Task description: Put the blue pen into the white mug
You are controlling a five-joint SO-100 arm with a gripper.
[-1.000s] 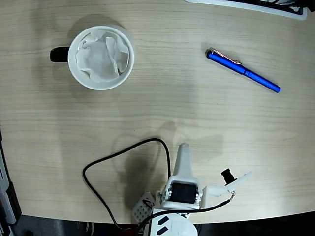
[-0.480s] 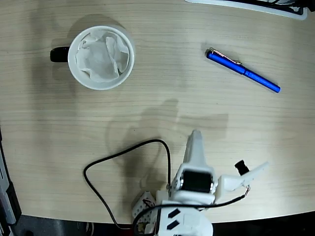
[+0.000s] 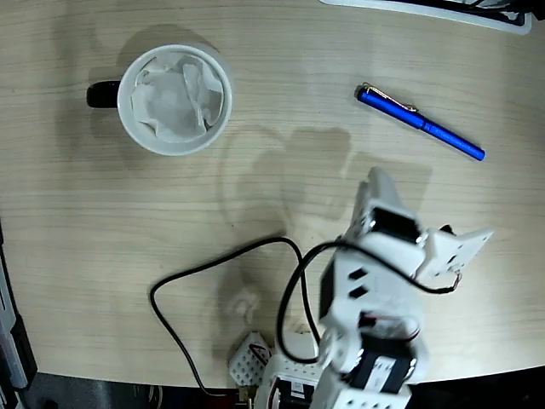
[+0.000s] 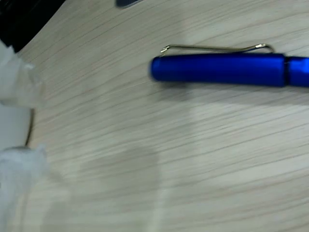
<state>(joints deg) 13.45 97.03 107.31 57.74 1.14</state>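
Observation:
The blue pen (image 3: 420,124) lies slanted on the wooden table at the upper right of the fixed view, clip end to the left. In the wrist view the blue pen (image 4: 227,69) crosses the top, its metal clip on the upper side. The white mug (image 3: 174,99) with a black handle and crumpled paper inside stands at the upper left, far from the pen. My gripper (image 3: 375,181) hangs over the table below and left of the pen, not touching it. In the wrist view, my gripper (image 4: 17,123) shows only as blurred white fingertips (image 4: 17,79) at the left edge.
A black cable (image 3: 221,260) loops on the table left of the arm's base. A small white perforated part (image 3: 249,360) lies by the base near the front edge. A dark-and-white object's edge (image 3: 443,8) runs along the top right.
The arm has reached up and to the right, from near the base toward the pen. Pen and mug have not moved.

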